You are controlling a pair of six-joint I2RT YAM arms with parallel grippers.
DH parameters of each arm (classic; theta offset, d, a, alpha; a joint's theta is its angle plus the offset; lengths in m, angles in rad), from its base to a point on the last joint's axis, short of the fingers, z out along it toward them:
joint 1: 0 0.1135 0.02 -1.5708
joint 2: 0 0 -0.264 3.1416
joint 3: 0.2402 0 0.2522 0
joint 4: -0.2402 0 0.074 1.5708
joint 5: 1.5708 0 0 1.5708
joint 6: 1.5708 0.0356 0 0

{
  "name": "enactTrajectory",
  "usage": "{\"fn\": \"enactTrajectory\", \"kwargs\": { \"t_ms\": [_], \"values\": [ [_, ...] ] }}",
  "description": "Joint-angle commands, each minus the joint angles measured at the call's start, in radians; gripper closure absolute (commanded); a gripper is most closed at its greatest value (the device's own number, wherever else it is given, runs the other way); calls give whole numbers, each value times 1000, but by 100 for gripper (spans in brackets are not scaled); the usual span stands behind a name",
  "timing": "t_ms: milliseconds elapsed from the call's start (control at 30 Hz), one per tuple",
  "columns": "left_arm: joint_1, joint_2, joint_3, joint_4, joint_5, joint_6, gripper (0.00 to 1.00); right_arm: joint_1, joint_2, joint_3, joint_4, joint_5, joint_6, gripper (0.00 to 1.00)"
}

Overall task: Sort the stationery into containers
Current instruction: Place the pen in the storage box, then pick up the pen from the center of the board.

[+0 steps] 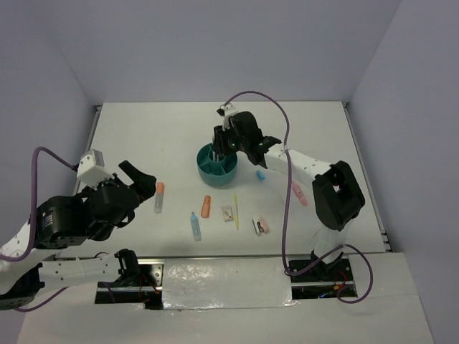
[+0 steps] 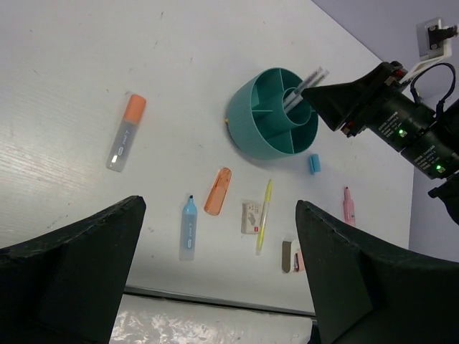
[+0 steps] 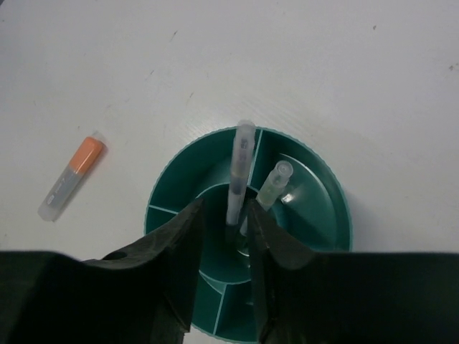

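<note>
The right gripper point(image 3: 226, 213) is straddling a grey pen point(image 3: 241, 161) in the teal organiser's point(image 3: 337, 208) middle, jaws slightly apart. A second pen point(image 3: 275, 183) is leaning at two o'clock.

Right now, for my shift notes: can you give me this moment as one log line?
right gripper: jaws parted around pen in organiser | left gripper: open, empty | blue marker: loose
</note>
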Motion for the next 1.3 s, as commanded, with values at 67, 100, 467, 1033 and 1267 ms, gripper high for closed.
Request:
{"fn": "enactTrajectory", "kwargs": {
  "t_ms": [67,100,467,1033,1267],
  "values": [
    [3,-24,5,21,-18,37,1,7,-62,-6,53,-55,-7,57],
    [3,-27,4,26,-18,42,1,7,-83,-3,47,-61,-9,54],
    [5,91,-51,130,77,160,1,8,-363,15,-175,198,108,30],
    [100,435,-53,357,453,419,1,94,-475,-419,-568,475,476,55],
    [98,491,-64,443,577,490,3,-70,-381,-439,-596,364,298,55]
  ]
}}
